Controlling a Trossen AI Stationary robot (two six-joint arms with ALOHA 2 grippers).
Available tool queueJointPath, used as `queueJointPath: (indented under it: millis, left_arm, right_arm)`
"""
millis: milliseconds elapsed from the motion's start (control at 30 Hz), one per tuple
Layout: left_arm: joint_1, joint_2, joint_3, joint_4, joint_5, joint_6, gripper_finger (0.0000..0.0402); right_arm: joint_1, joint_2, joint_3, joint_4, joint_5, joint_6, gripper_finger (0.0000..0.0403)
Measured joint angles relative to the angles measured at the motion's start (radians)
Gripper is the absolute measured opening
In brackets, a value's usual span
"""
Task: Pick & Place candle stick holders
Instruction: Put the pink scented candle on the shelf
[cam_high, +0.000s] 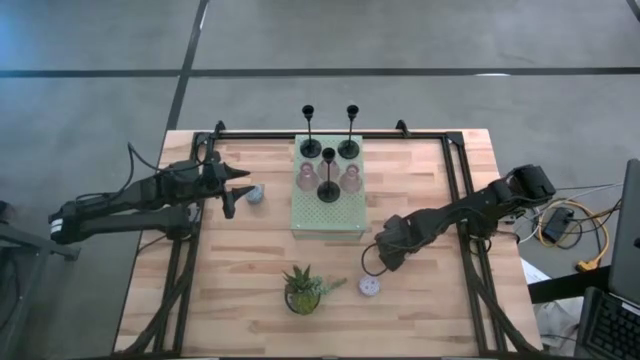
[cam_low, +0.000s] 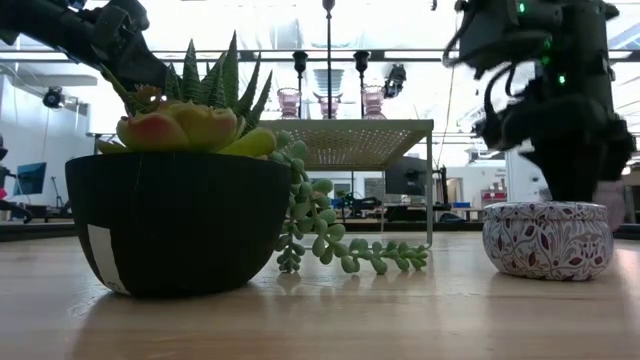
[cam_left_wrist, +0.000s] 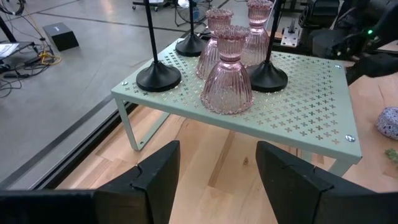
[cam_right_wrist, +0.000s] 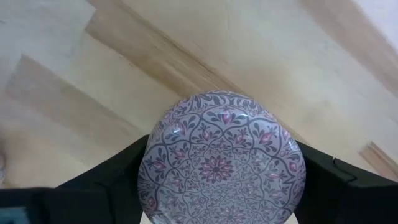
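Observation:
A pale green perforated shelf stands mid-table. On it stand three tall black candle stick holders on their disc bases, with pink glass holders among them. A small blue cup sits on the table just off my left gripper. That gripper is open and empty and faces the shelf's left side. A lilac patterned round cup sits on the table near the front. My right gripper is closed on another patterned round piece behind it, with its fingers on either side in the wrist view.
A green succulent in a dark pot stands near the table's front edge, left of the lilac cup. A black rail frame runs around the table top. Bare wood lies between the shelf and the plant.

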Motion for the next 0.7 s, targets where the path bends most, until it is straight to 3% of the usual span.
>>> queueJointPath:
  millis: [400, 700]
  left_arm:
    - [0.000, 0.000, 0.000, 0.000, 0.000, 0.000, 0.0216]
    - [0.000, 0.000, 0.000, 0.000, 0.000, 0.000, 0.0216]
  right_arm:
    - [-0.059, -0.101, 0.228, -0.222, 0.000, -0.063, 0.0287]
    - [-0.145, -0.037, 0.482, -0.354, 0.001, -0.205, 0.0287]
